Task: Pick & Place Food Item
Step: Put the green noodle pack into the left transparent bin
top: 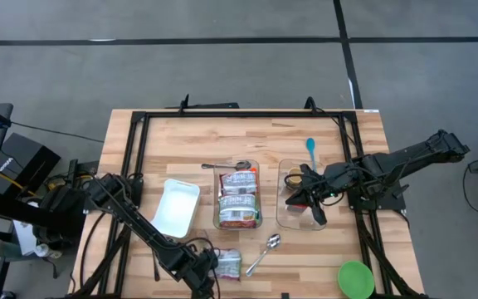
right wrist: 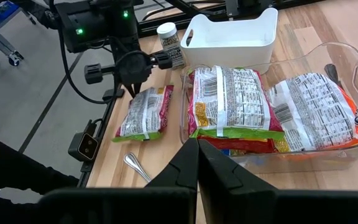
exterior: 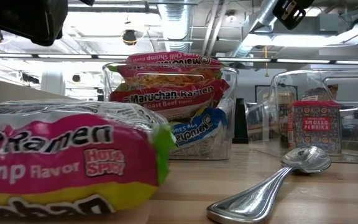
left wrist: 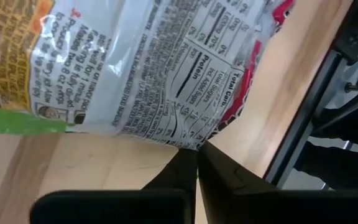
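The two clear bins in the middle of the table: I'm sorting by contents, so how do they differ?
The left clear bin is packed with ramen packets; the right clear bin holds only a few small items, including a paprika tin. The right gripper, shut, hovers over the right clear bin; nothing hovers over the left clear bin. Both are transparent and stand side by side.

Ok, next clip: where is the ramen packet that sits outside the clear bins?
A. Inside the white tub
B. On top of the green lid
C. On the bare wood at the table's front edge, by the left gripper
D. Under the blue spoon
C: the loose ramen packet lies flat on the wood beside the left gripper, apart from the white tub.
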You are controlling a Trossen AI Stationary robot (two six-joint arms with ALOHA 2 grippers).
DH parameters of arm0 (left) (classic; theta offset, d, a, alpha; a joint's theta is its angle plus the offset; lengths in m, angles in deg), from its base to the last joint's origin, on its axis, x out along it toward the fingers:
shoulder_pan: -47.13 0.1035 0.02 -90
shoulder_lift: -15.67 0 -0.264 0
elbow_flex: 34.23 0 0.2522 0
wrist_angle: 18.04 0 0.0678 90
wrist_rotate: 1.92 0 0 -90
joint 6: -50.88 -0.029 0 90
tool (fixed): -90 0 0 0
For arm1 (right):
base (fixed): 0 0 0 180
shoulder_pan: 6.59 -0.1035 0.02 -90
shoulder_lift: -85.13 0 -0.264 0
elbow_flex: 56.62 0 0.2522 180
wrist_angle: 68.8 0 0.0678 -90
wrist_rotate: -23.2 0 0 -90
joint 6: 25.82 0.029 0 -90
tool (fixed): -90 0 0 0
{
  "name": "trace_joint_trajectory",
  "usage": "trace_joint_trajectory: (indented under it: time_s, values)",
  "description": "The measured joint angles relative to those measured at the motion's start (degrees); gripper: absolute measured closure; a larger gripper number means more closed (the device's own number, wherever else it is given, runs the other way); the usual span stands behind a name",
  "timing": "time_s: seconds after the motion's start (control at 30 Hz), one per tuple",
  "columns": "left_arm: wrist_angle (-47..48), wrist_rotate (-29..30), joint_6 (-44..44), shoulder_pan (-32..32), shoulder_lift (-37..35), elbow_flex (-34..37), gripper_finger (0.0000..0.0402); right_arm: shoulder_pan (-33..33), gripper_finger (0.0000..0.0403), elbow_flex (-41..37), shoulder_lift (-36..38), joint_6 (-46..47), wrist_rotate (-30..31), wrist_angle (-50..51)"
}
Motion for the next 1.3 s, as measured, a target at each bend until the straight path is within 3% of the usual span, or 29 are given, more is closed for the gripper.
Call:
trace_joint_trajectory:
  time_s: [0.37,1.0,1.3]
  values:
    - [-1.2,1.4,0.0,0.0,-4.8,-0.1,0.0401,0.0,0.0403,0.0,0.0,0.0,0.0,0.0]
    - [-1.3,21.7,-0.9,1.2,-26.0,-0.2,0.0401,0.0,0.0403,0.0,0.0,0.0,0.0,-0.1]
    - [-6.6,29.9,-16.0,5.2,-34.3,-0.2,0.0401,0.0,0.0403,0.0,0.0,0.0,0.0,-0.1]
